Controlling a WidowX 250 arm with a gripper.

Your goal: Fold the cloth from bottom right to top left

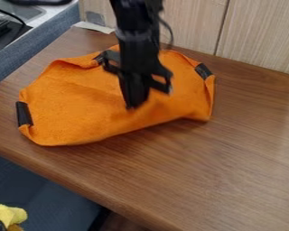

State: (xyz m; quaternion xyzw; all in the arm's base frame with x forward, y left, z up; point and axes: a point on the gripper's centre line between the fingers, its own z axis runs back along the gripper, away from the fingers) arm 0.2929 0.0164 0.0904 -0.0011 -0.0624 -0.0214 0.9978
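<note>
Broadly, most of the scene is taken up by the brown wood-grained bench (231,167), which is bordered along its upper right by pale wood-grained panels (261,36). Along the upper left, the bench is edged by a blue-grey padded surface (44,36), and a darker blue-grey area (38,189) is seen below its front edge.

On the upper left half of the bench, the orange cloth (74,103) is spread in a lopsided shape, with rumpled edges. Its upper left edge is curled inward, and its lower edge is slanted up toward the right.

From the top edge, the black arm (137,31) is extended down over the cloth, and its hand (133,106) is pointed downward. By the hand's lower end, the middle of the cloth is overlapped, nearer the lower edge than the upper. Cloth is seen on both sides of the hand, with a broad stretch to the left and a smaller portion to the right. Whether the hand is parted or closed, or whether any cloth is gripped, cannot be told.

At the bottom left corner, a yellow object (8,214) is seen. Smallest are the cloth's black corner patches: one (24,113) is placed at its far left, another (203,71) at its upper right.
</note>
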